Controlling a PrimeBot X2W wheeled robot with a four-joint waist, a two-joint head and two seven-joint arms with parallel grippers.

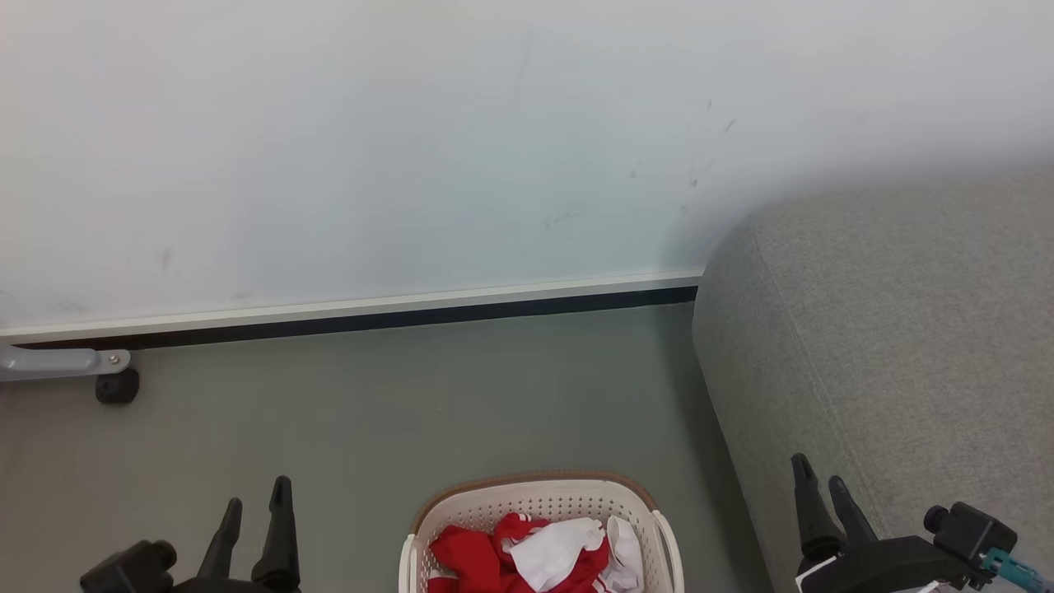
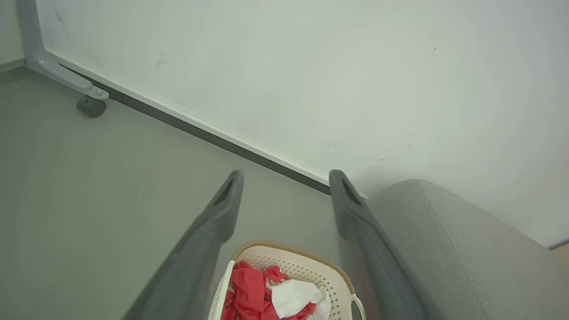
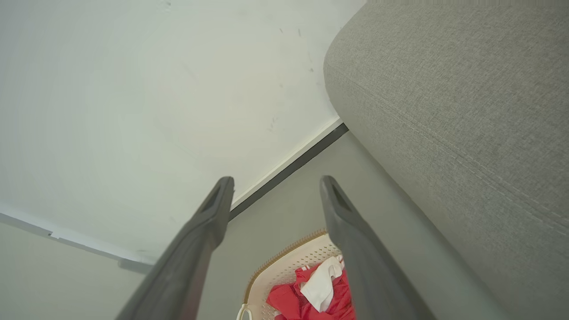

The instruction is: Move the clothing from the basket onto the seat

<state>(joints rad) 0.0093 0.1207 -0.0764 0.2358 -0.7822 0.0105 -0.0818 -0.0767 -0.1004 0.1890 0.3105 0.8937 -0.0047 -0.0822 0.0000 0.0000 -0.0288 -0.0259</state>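
Left hand (image 1: pixel 258 494) and right hand (image 1: pixel 819 469) hang released, empty; clothing (image 1: pixel 473 556) lies between them in the basket (image 1: pixel 535 482).

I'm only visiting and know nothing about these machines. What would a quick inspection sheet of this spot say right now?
Surface: plain grey floor.
Job's things: cream basket stands on the floor beside the sofa. Red and white clothing is heaped inside the basket, and none lies on the part of the sofa in view.
Clutter: nothing seen.
Pincers: left pincer and right pincer are both open and holding nothing, one on each side of the basket.
Cables: nothing seen.
Surroundings: pale wall with a white and dark skirting strip. At the far left, a grey leg sits on a black wheel.
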